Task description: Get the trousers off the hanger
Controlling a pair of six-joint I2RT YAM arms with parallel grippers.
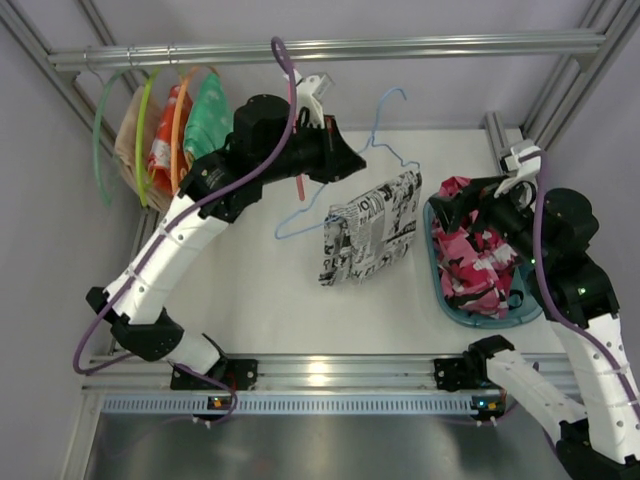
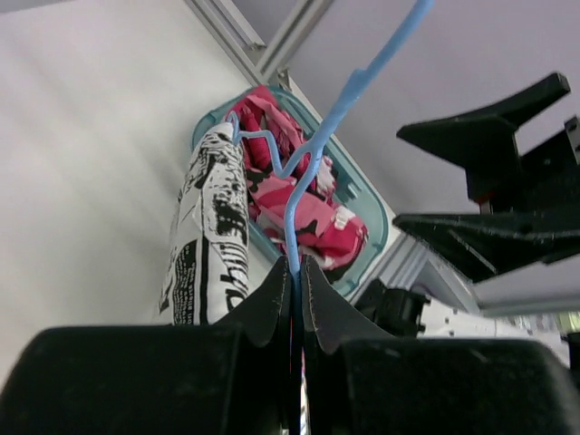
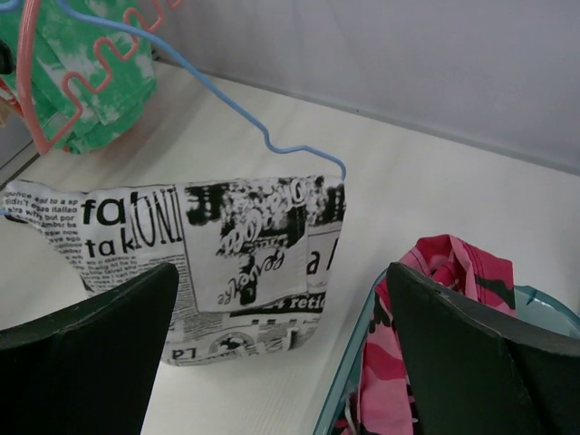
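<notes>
The left pincer is clamped on the wire of the hanger, its fingers pressed together with the blue wire running up between them. It holds the hanger above the table. The trousers hang ahead of and below this pincer, draped over the hanger's lower bar and folded double.

The right pincer has its fingers wide apart and holds nothing. In its wrist view the trousers sit straight ahead, framed between the two fingers and not touching either. A basket of pink clothes lies just beneath and beside it.

My reading is that the task is at its midpoint. The hanger is off the rail and presented to the free arm, but the trousers are not yet off. What remains is for the right pincer to close on the cloth and draw it off the bar (whether the hem touches the table I cannot tell), then set it down.
</notes>
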